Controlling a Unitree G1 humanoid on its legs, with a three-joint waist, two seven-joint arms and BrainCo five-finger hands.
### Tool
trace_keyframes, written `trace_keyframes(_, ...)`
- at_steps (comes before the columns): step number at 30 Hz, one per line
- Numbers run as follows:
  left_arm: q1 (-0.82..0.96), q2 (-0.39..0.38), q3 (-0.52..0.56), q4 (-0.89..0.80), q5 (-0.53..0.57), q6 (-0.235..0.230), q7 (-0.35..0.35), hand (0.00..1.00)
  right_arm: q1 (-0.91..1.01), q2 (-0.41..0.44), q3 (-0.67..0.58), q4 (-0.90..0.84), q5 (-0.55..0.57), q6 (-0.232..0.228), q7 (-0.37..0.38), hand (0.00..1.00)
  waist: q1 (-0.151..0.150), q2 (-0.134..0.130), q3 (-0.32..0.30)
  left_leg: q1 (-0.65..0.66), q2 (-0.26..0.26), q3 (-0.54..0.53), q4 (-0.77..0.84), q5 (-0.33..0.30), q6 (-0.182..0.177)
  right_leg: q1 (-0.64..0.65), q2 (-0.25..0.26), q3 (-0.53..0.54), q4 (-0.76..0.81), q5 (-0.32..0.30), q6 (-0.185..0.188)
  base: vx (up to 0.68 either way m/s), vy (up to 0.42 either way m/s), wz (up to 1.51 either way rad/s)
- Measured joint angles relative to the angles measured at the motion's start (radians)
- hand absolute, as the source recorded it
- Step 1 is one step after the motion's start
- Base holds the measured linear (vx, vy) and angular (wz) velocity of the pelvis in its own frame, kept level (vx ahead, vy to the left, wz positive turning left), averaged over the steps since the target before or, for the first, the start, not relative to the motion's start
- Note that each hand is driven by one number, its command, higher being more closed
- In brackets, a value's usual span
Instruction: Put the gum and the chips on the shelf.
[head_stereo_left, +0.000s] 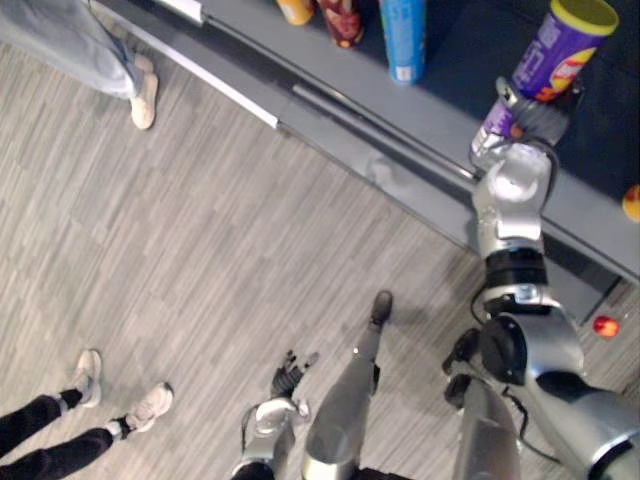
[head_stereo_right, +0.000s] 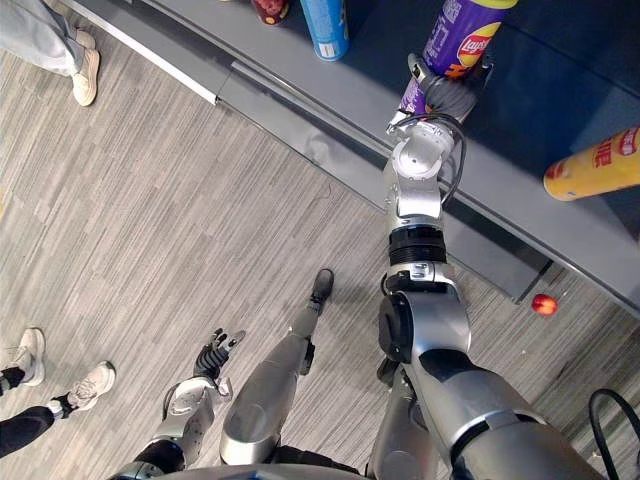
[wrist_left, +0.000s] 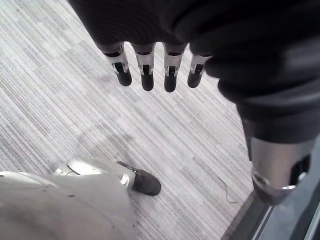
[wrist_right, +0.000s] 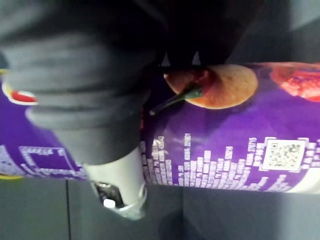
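The right hand (head_stereo_left: 520, 118) is clamped round the middle of the purple chips (head_stereo_left: 558, 50) near the shelf's (head_stereo_left: 420, 110) front edge. The left hand (head_stereo_left: 288, 375) hangs above the floor, fingers relaxed.

Blocked: blue can (head_stereo_left: 404, 40), purple chips can (head_stereo_left: 560, 45), yellow can (head_stereo_right: 595, 165).
Free: shelf (head_stereo_left: 330, 75) front edge, and gaps between the cans.

Glossy chips can (head_stereo_left: 558, 48), matt shelf (head_stereo_left: 440, 112)
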Motion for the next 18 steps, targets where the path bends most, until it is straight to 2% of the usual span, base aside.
trace_keyframes(5,-0.017,-0.005,-0.028,-0.011,-0.038,-0.014,-0.001,0.00,-0.051,-0.024,-0.001,-0.004,-0.038,-0.002,-0.036,1.00,0.006,0.013,0.000,-0.036,-0.001,0.001,0.000,0.008,-0.002,-0.048,-0.004,0.007,0.017,-0.002,-0.003,-0.01,-0.063,-0.04)
trace_keyframes(12,-0.034,-0.015,-0.046,-0.011,-0.039,-0.022,-0.001,0.00,-0.099,-0.079,-0.022,-0.021,-0.075,-0.010,-0.100,1.00,0.029,0.018,-0.003,-0.085,-0.008,0.000,-0.003,0.016,-0.004,-0.122,-0.020,0.019,0.065,-0.015,-0.006,-0.02,-0.059,-0.01)
trace_keyframes(18,-0.044,-0.040,-0.042,-0.022,-0.078,-0.032,0.000,0.00,-0.107,-0.080,-0.033,-0.085,-0.082,-0.006,-0.158,1.00,0.033,0.019,-0.004,-0.114,-0.018,0.001,-0.004,0.019,-0.006,-0.173,-0.040,0.024,0.112,-0.034,-0.008,0.00,-0.051,0.03)
